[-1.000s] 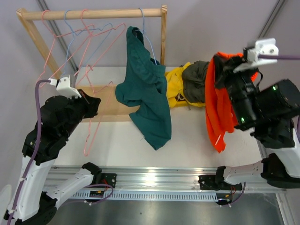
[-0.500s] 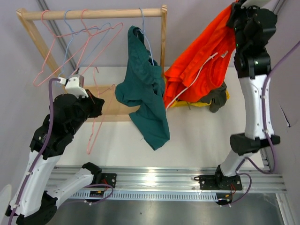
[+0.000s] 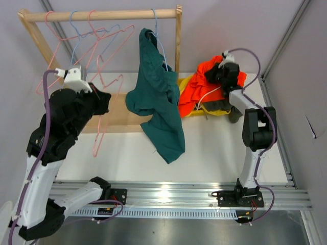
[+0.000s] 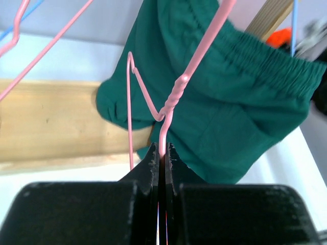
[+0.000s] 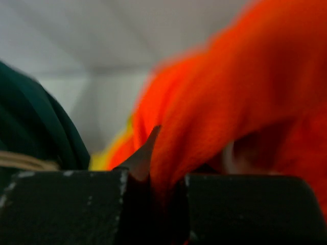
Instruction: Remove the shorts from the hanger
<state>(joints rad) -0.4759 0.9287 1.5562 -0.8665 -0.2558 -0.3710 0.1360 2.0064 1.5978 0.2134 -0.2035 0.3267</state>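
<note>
The dark teal shorts (image 3: 159, 109) hang from a blue hanger (image 3: 159, 38) on the wooden rail and take up the middle and right of the left wrist view (image 4: 240, 107). My left gripper (image 3: 102, 102) is shut on the neck of an empty pink hanger (image 4: 171, 99), held left of the teal shorts. The bright orange shorts (image 3: 202, 89) lie on the pile at the back right, over the yellow shorts (image 3: 191, 109) and dark olive shorts (image 3: 232, 107). My right gripper (image 3: 220, 75) is shut on the orange fabric (image 5: 219, 112). The grey shorts are out of view.
The wooden rack (image 3: 102, 15) stands at the back left with several empty pink and blue hangers (image 3: 84, 38) on its rail. Its flat wooden base (image 3: 120, 115) lies on the white table (image 3: 219, 153). A metal rail (image 3: 168, 194) runs along the near edge.
My right arm swung the orange shorts up high and then down onto the yellow and olive pile at the back. My left gripper lifted the pink hanger slightly up and left.
</note>
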